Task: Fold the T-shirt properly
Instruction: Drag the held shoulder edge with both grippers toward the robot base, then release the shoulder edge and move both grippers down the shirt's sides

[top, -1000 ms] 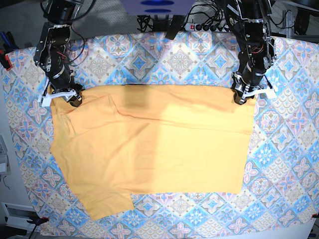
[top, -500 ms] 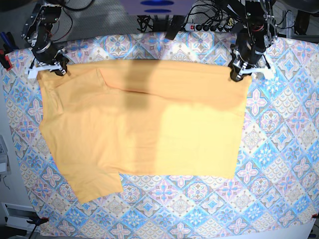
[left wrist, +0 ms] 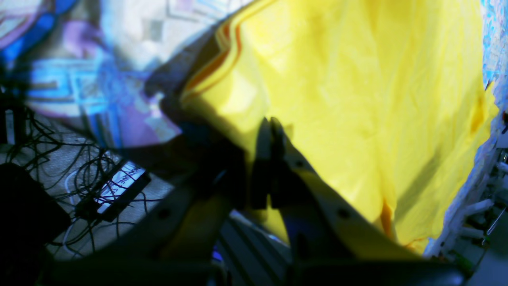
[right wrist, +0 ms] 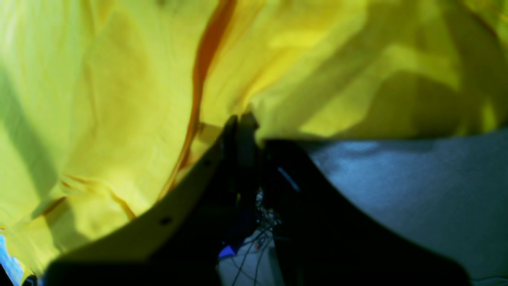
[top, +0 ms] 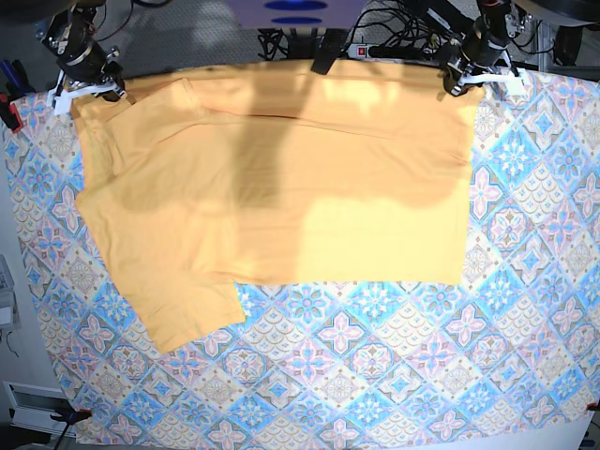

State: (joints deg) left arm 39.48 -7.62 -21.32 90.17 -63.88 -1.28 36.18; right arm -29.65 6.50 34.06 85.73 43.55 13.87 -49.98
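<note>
Left end effector (top: 462, 77) sits at the far edge of the table (top: 525, 309), on the base view's right, fingers pressed together and pinching one bottom corner of the T-shirt (top: 281, 187). In the left wrist view (left wrist: 270, 131) the dark fingertips meet with yellow fabric (left wrist: 357, 99) caught between them, and the shirt spreads away from the tips across most of the frame. Beside this end effector the tile-patterned cloth (left wrist: 79, 79) shows blurred, and below it hang cables and a power strip (left wrist: 119, 186). Right end effector (top: 86, 86) is at the far edge on the base view's left, also closed, pinching a top corner by the sleeve. In the right wrist view (right wrist: 242, 127) the tips are shut on a fold of yellow fabric (right wrist: 119, 99), with an orange seam line running just beside them; a grey surface lies to the other side of the fingers. Shirt stretches between both end effectors along the far edge and lies over the patterned cloth (top: 375, 375), hem toward the base view's right, one sleeve sticking out at the near corner below the right end effector. Shadowed bands cross the shirt's upper half. Script not visible.
</note>
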